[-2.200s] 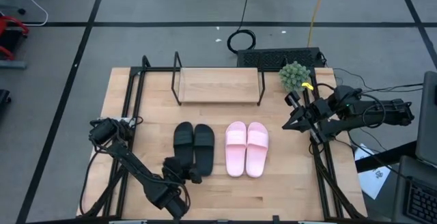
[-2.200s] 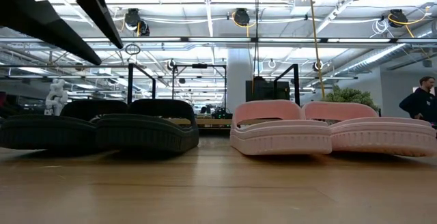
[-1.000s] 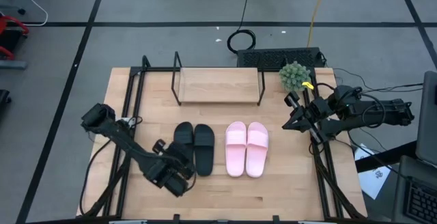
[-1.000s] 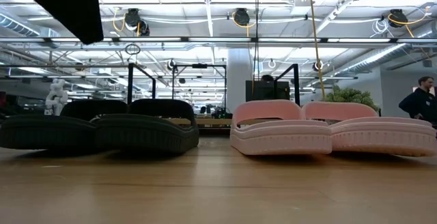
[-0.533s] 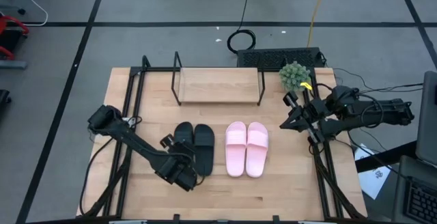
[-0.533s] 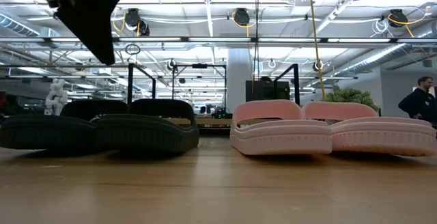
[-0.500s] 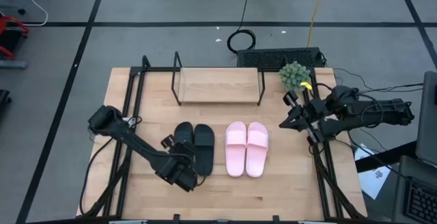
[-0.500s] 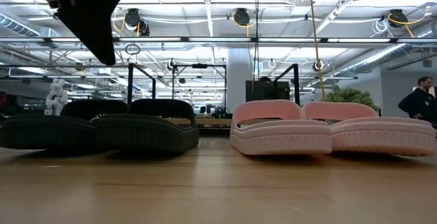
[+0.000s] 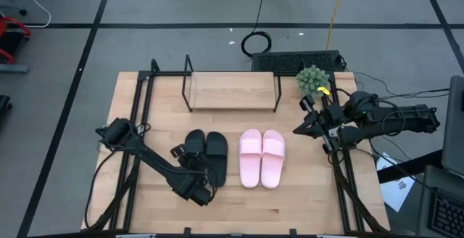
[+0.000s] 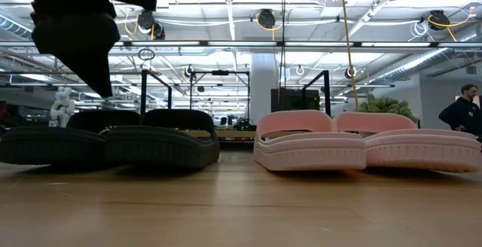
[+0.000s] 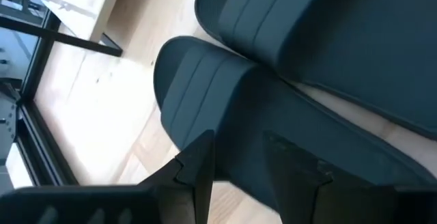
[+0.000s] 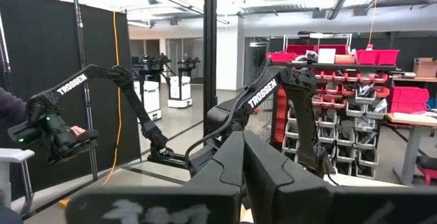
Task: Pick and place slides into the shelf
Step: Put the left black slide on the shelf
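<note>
Two matte black slides [image 9: 206,154] and two pale pink slides [image 9: 262,158] lie side by side, soles down, in the middle of the table, toes toward the far edge. The shelf [image 9: 230,91] stands behind them near the far edge, its board bare. My left gripper [image 9: 193,180] hangs open above the middle of the left black slide [image 11: 205,94]. The low view shows my left gripper [image 10: 102,89] clear of the black slides [image 10: 105,138]. My right gripper [image 9: 296,130] waits shut at the table's right side, above the tabletop.
A small green potted plant [image 9: 312,80] stands at the far right corner, close to my right arm. Black frame rails [image 9: 138,122] run along the table's left and right sides. A person [image 10: 463,111] stands far off in the room.
My left gripper has moved from the near left part of the table toward the black slides. It has come over the middle of the left one. The slides have stayed where they were.
</note>
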Available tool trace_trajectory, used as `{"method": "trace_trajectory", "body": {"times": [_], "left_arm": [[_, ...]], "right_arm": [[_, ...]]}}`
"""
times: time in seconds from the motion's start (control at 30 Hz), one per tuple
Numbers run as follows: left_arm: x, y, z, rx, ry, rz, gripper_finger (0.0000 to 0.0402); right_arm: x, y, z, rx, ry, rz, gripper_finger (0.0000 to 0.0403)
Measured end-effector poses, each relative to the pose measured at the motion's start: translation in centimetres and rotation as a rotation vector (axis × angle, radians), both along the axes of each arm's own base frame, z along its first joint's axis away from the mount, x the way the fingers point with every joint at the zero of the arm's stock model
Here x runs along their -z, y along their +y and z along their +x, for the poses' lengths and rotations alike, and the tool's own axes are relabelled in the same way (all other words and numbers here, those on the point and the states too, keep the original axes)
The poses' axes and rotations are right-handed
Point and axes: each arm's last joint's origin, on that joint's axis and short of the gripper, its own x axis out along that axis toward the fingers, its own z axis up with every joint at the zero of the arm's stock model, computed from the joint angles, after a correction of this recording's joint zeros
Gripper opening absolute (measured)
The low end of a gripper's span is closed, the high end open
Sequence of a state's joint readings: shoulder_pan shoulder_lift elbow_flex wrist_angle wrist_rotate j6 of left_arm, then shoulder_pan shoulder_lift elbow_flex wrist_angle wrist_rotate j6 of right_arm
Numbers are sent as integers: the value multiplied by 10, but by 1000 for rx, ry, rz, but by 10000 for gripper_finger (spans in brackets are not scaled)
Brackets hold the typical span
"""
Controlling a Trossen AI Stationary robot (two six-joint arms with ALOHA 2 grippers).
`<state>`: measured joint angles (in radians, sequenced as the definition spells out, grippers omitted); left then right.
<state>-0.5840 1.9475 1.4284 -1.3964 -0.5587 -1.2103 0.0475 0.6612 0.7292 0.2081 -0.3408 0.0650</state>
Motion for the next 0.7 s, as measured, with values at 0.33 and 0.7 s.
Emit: {"method": "trace_trajectory", "body": {"times": [0.33,0.7], "left_arm": [[3,0,-1,-27,15,11,127],[3,2,0,-35,29,1,127]], "right_arm": [[6,0,2,1,40,-11,0],[39,0,8,3,104,-32,0]]}}
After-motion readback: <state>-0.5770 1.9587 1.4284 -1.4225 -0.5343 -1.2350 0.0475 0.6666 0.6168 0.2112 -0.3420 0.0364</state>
